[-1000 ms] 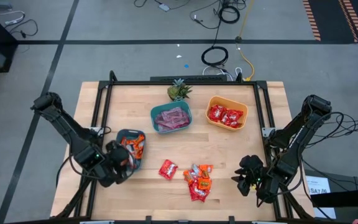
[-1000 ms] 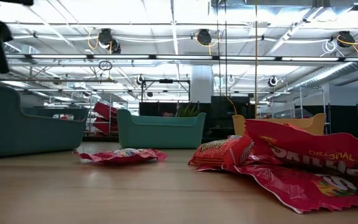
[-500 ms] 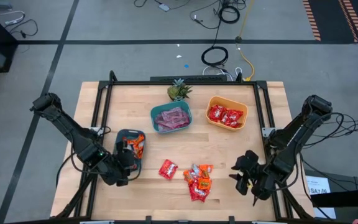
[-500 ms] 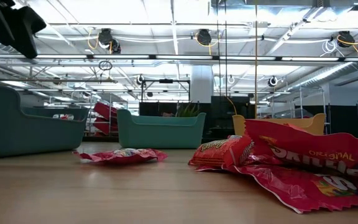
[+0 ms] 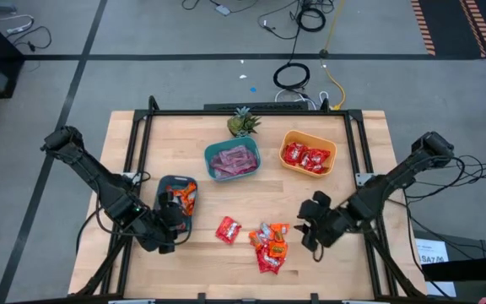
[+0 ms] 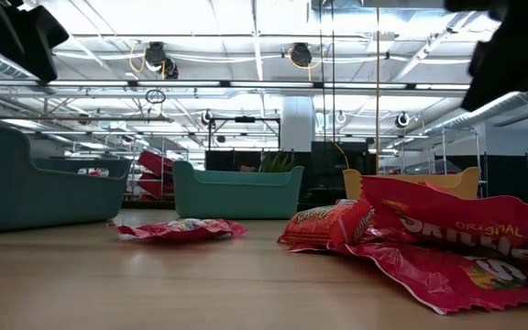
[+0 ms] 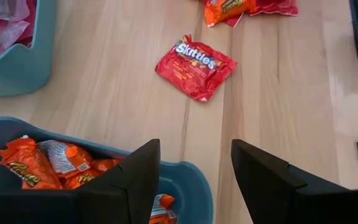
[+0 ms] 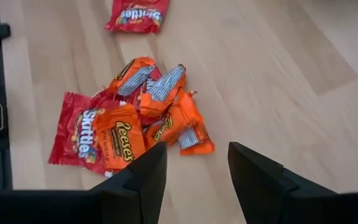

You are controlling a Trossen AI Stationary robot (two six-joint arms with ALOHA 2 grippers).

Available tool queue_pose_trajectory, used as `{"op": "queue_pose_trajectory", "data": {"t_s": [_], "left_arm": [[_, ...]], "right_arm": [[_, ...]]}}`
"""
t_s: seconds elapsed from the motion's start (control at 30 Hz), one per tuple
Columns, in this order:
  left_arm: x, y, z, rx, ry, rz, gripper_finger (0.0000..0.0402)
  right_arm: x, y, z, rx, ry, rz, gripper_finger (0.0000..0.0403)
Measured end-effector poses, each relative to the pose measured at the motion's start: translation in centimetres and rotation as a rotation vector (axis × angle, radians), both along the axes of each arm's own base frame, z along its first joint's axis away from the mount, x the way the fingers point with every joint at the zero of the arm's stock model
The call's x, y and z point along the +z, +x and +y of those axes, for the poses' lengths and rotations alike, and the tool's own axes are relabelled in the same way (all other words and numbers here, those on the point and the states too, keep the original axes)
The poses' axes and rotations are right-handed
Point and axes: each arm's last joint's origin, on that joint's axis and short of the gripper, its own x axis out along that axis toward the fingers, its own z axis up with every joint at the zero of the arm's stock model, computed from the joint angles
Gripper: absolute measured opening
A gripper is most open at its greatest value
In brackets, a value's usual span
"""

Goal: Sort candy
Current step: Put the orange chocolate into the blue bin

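Note:
A pile of orange and red candy packs [image 5: 269,246] lies near the table's near edge; in the right wrist view the pile [image 8: 143,118] sits just ahead of the fingers. A single red pack [image 5: 228,230] lies flat to its left, also seen as the red pack [image 7: 195,63]. My right gripper [image 5: 311,230] hovers open just right of the pile, open gripper [image 8: 194,177]. My left gripper [image 5: 170,223] is open above the near rim of the dark teal bowl [image 5: 178,201], which holds orange candies [image 7: 39,163]; open gripper [image 7: 194,183].
A teal bowl of pink candies [image 5: 232,160] stands mid-table and an orange bowl of red candies [image 5: 308,154] to its right. A small green pineapple-like plant [image 5: 242,123] stands near the far edge. Bare wood lies between the bowls and the pile.
My right gripper has moved from the table's near right corner toward the left, closing on the candy pile, and now shows at the top right of the low view. The candies have not moved.

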Motion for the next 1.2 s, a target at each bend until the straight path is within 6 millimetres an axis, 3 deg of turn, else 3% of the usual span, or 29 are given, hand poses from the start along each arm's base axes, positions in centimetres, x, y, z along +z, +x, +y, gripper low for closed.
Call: {"op": "queue_pose_trajectory", "data": {"t_s": [0.17, 0.33, 0.77, 0.87, 1.07, 1.2], "left_arm": [[0.0, 0.0, 0.0, -0.001, -0.002, -0.002, 0.0208], [0.1, 0.2, -0.2, 0.0, -0.021, -0.021, 0.0208], [0.2, 0.3, -0.3, 0.0, -0.034, -0.036, 0.0208], [0.2, 0.3, -0.3, 0.0, -0.034, -0.036, 0.0208], [0.2, 0.3, -0.3, -0.001, -0.033, -0.035, 0.0208], [0.2, 0.3, -0.3, -0.001, -0.032, -0.034, 0.0208]], "right_arm": [[-1.0, 2.4, -1.1, 0.082, -0.01, 0.022, 0.0162], [-3.3, 4.5, -1.6, 0.142, -0.009, 0.082, 0.0162], [-7.7, 7.2, -1.9, 0.203, 0.048, 0.176, 0.0157], [-7.9, 7.5, -1.8, 0.218, 0.046, 0.149, 0.0126], [-7.7, 7.8, -1.6, 0.235, 0.057, 0.116, 0.0013], [-7.7, 7.8, -1.6, 0.237, 0.074, 0.121, 0.0004]]}}
